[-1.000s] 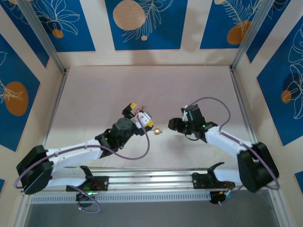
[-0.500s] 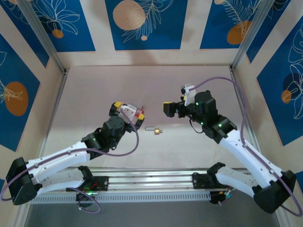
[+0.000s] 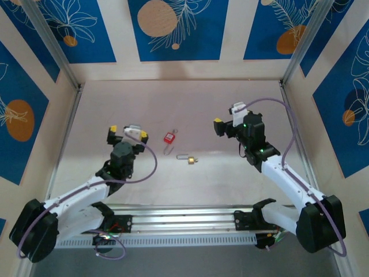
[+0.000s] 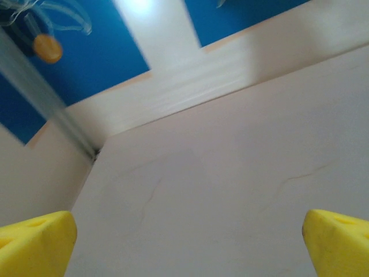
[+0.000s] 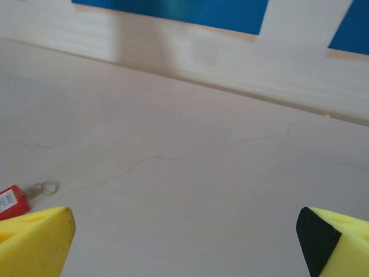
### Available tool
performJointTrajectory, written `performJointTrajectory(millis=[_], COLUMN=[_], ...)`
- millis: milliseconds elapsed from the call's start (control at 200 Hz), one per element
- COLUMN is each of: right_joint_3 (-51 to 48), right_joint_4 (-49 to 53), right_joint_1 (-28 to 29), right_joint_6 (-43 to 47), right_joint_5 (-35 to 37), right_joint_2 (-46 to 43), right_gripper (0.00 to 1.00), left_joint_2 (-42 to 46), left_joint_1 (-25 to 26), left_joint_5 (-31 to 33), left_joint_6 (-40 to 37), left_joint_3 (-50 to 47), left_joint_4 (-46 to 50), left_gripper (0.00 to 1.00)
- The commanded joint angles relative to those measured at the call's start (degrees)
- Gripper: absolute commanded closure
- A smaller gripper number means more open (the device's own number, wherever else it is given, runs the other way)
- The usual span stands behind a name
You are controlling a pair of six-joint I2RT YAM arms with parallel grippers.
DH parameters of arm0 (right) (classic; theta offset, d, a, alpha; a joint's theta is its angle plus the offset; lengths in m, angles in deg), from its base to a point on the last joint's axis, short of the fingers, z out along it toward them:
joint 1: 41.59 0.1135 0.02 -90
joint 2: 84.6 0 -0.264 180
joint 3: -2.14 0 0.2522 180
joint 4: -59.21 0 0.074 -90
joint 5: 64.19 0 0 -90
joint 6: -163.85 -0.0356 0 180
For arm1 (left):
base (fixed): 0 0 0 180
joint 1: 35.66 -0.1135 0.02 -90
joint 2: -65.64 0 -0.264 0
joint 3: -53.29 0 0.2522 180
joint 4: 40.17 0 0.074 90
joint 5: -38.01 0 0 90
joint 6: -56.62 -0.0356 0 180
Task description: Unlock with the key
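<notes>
Small brass padlock with steel shackle (image 3: 188, 160) lies nearest on pale tabletop (image 3: 219, 176); red padlock with steel shackle just beyond-left, apart from it, tiny silvery key with ring sticking out of its far end; left pincer (image 3: 127, 132), right pincer (image 3: 219, 127) flank them, both spread, empty.
</notes>
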Motion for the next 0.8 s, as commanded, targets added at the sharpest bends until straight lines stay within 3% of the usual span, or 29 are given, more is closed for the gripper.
performJointTrajectory(millis=[0,120,375,435,555,610,795], right_joint_3=[-5.6,-8.5,-13.8,-14.8,-16.5,-16.1,-17.2], right_joint_4=[-12.7,-15.0,-22.3,-25.0,-31.2,-31.6,-32.9], right_joint_1=[-3.3,-6.1,-10.0,-10.6,-11.7,-11.8,-12.4], right_joint_6=[-0.5,0.0,0.4,1.8,1.5,0.3,-1.8], right_joint_5=[-4.7,-5.9,-7.1,-8.3,-9.3,-8.5,-6.4], right_joint_2=[-2.4,-2.4,2.3,4.4,9.5,11.0,11.6], right_gripper=[0.01,0.01,0.01,0.01,0.01,0.01,0.01], left_joint_2=[-2.7,-11.6,-34.7,-32.1,-33.1,-35.6,-32.8], left_joint_1=[-7.0,-11.2,-15.9,-16.6,-21.4,-22.1,-23.7], left_joint_5=[-5.8,-7.7,-11.3,-13.2,-24.0,-24.1,-26.8], left_joint_6=[3.7,2.7,1.4,3.7,7.0,6.5,8.6], left_joint_3=[-5.2,-5.4,-8.4,-9.1,-8.0,-7.1,-1.4], left_joint_4=[-13.3,-18.9,-49.2,-45.3,-41.1,-43.9,-28.4], left_gripper=[0.00,0.00,0.00,0.00,0.00,0.00,0.00])
